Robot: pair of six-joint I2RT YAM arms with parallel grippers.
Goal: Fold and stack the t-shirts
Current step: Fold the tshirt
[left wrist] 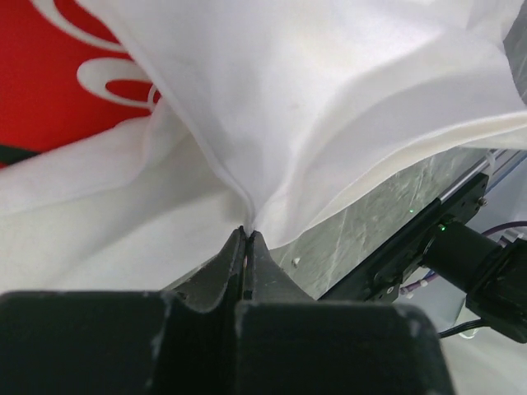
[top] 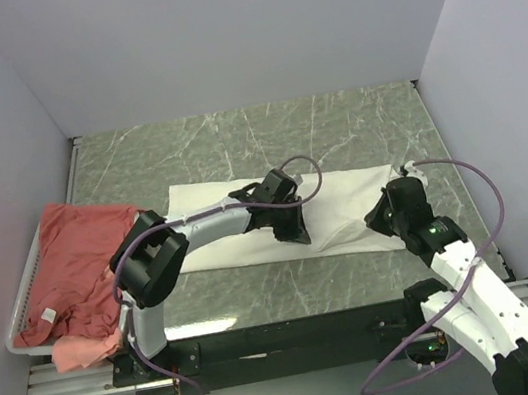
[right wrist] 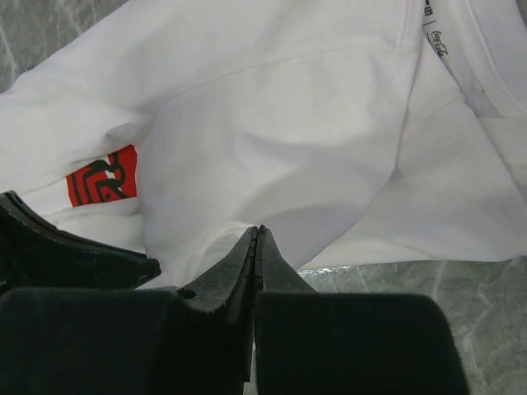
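Top external view: a white t-shirt (top: 345,194) is seen spread flat across the middle of the marble worktop (top: 234,142), its length running from 9 o'clock to 3 o'clock. At the 9 o'clock side of the worktop, salmon-pink t-shirts (top: 77,259) are heaped in a white wire basket (top: 22,317), with one paler piece hanging over the near rim. The left end effector (top: 296,236) is set down on the white shirt's 6 o'clock edge, near its middle. In the left wrist view its jaws are pressed together on a raised fold of white cloth, and a red print (left wrist: 58,74) is visible at 10 o'clock. The right end effector (top: 378,222) is placed at the same edge, towards 3 o'clock. Its jaws are closed, and the hem appears to be pinched between the tips, though the contact is partly hidden.
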